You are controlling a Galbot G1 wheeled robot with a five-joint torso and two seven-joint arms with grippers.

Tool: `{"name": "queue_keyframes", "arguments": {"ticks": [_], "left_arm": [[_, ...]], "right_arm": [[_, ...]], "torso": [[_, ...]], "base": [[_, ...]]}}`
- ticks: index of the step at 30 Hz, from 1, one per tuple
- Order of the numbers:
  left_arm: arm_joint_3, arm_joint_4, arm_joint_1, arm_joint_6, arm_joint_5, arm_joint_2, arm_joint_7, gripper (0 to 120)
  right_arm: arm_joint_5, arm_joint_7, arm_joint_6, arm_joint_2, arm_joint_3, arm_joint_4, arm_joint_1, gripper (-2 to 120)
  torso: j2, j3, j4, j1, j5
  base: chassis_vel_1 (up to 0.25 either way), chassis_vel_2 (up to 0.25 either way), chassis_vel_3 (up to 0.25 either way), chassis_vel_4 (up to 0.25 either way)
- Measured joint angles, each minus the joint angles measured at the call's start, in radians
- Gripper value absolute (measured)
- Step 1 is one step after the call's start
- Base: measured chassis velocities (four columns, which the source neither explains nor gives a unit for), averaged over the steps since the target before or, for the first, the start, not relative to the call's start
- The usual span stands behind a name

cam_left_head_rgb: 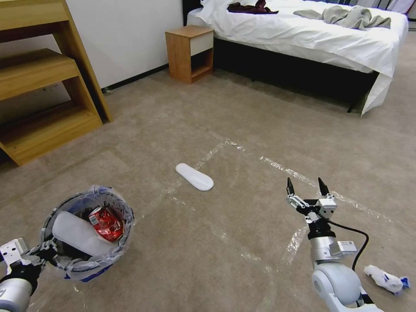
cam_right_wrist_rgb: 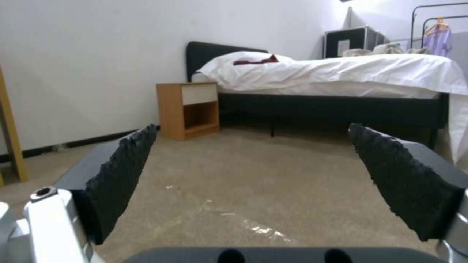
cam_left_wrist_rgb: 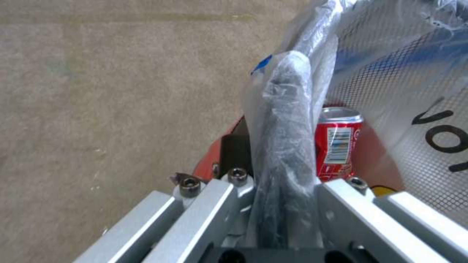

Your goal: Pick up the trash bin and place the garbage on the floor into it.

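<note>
The trash bin (cam_left_head_rgb: 71, 265), lined with a crinkled clear bag edged in blue, hangs low at my near left. My left gripper (cam_left_head_rgb: 41, 253) is shut on its rim; the left wrist view shows the left gripper (cam_left_wrist_rgb: 283, 171) clamping the bag-wrapped rim, with the bin's red wall (cam_left_wrist_rgb: 207, 164) beside it. Inside lie a white insole (cam_left_head_rgb: 80, 236) and a crushed red can (cam_left_head_rgb: 106, 223), the can (cam_left_wrist_rgb: 338, 144) also showing in the left wrist view. A second white insole (cam_left_head_rgb: 194, 176) lies on the carpet ahead. My right gripper (cam_left_head_rgb: 305, 186) hovers open to its right, with nothing between its fingers (cam_right_wrist_rgb: 122, 171).
Crumpled white paper with a blue bit (cam_left_head_rgb: 383, 278) lies on the carpet by my right arm. Wooden shelves (cam_left_head_rgb: 39, 86) stand at far left, with a nightstand (cam_left_head_rgb: 190, 52) and a bed (cam_left_head_rgb: 303, 34) behind. Shiny tape lines (cam_left_head_rgb: 277, 164) cross the carpet.
</note>
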Motion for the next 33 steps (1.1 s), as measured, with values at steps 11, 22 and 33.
{"name": "queue_keyframes", "arguments": {"ticks": [11,22,33], "left_arm": [[0.003,0.005,0.002,-0.002,0.004,-0.005,0.003,1],[0.009,0.015,0.0,-0.006,0.009,-0.006,0.006,1],[0.005,0.012,0.002,-0.008,0.006,-0.003,0.006,1]], "right_arm": [[-0.018,-0.001,-0.009,0.017,-0.015,0.003,0.002,100],[-0.031,-0.002,-0.016,0.03,-0.03,0.0,0.006,100],[-0.031,-0.001,-0.023,0.024,-0.035,-0.002,0.012,100]], "torso": [[0.0,0.0,0.0,0.0,0.0001],[0.0,0.0,0.0,0.0,0.0],[0.0,0.0,-0.0002,0.0,0.0]], "base": [[-0.115,0.11,0.102,-0.098],[-0.095,0.103,0.103,-0.102],[-0.136,0.123,0.127,-0.123]]}}
